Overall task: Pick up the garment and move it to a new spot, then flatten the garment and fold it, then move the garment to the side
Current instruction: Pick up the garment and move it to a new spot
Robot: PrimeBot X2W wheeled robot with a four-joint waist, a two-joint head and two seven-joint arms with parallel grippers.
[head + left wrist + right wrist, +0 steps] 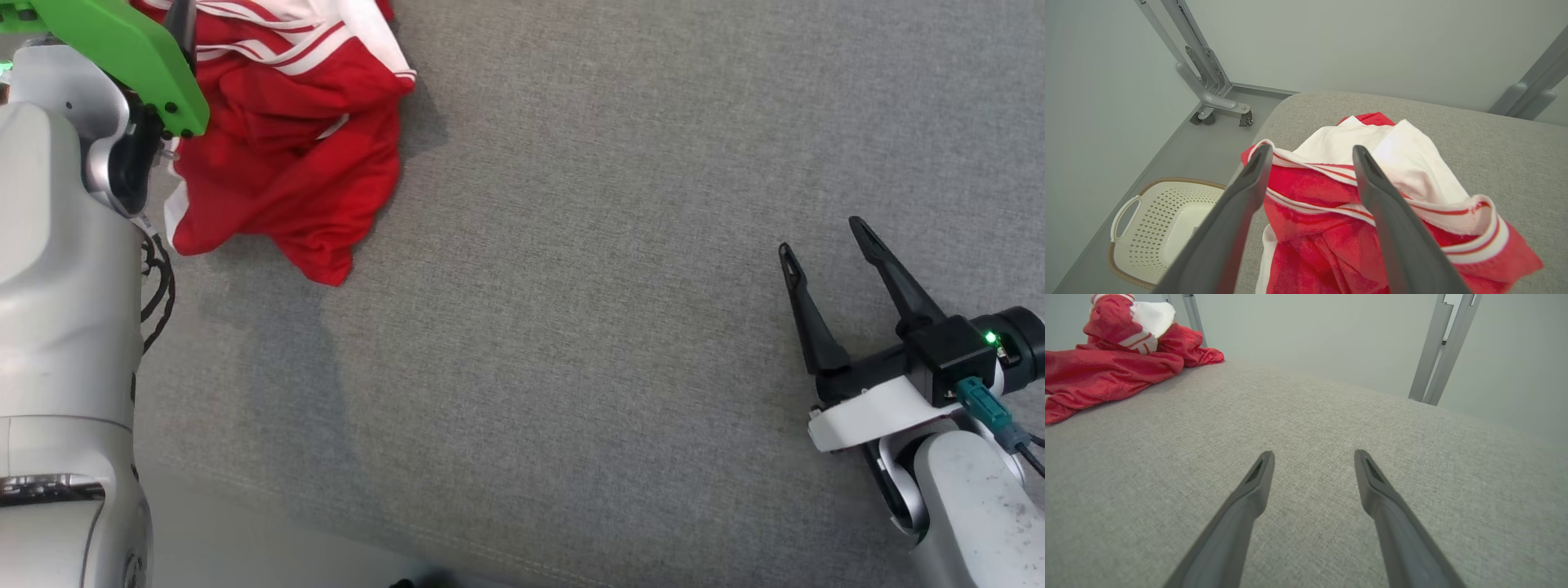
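**Item: garment [294, 147].** Red cloth with white panels and white stripe trim, crumpled in a heap. It lies at the far left corner of the counter [612, 327], a grey cloth-covered top. No clean long axis can be given. As far as the heap has one, it runs along the counter's left edge, with the striped white end farther off and a red point nearer the robot.

**Left end effector [1312, 151].** Poised over the counter's far left corner, directly above the heap, and by far the nearer of the two. Its fingers are spread wide and hold nothing. They point along the cloth, with a striped fold lying between them. Whether the tips touch the fabric cannot be told.

**Right end effector [820, 235].** Over the counter's bare near right part, well apart from the garment. Its fingers are parted wide and empty, aimed toward the counter's far side.

**Judgement.** The pick-up is not yet made, and it falls to the left arm, which needs only to drop and close on the fold.

**Surroundings.** A white perforated basket [1163, 228] sits on the floor beyond the counter's left edge. Grey metal frame legs [1208, 81] stand past the counter's far edge.
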